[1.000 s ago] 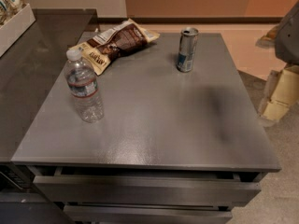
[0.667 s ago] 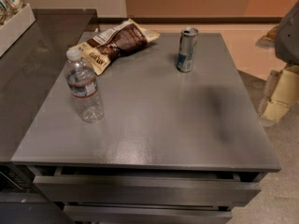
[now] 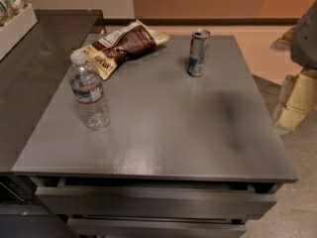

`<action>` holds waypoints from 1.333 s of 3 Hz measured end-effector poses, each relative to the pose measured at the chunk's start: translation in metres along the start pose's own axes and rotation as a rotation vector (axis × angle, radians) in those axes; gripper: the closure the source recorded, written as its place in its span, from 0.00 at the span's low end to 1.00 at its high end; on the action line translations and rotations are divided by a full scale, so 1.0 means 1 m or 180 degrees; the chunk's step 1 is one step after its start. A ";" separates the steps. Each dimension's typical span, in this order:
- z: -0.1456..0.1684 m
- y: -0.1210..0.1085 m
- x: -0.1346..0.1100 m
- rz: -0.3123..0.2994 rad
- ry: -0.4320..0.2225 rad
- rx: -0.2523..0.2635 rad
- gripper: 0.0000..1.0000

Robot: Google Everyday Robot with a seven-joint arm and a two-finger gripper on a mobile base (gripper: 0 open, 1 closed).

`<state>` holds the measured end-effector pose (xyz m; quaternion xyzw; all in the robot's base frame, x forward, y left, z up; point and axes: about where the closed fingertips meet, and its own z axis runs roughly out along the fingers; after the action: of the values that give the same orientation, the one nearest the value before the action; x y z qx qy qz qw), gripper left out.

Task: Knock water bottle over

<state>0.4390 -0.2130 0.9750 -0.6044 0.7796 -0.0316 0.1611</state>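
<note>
Off the desk's right edge, well above the height of its top, hangs the cream-coloured gripper (image 3: 291, 100); how wide it stands I cannot tell. From there the water bottle (image 3: 89, 94) lies well to the left, across the bare width of the grey desk (image 3: 173, 138). It stands upright near the left edge, long axis vertical, white cap up. A slim drink can (image 3: 198, 53) stands farther back, off the direct line, and a snack bag (image 3: 121, 44) lies just behind the bottle. A sideways push high on the bottle should tip it.
</note>
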 end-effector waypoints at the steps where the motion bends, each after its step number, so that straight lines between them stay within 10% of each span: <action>1: 0.028 0.007 -0.053 -0.0100 -0.0341 -0.0118 0.00; 4: 0.075 0.026 -0.184 -0.0321 -0.1233 -0.0466 0.00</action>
<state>0.4765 -0.0201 0.9363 -0.6475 0.7031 0.1340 0.2617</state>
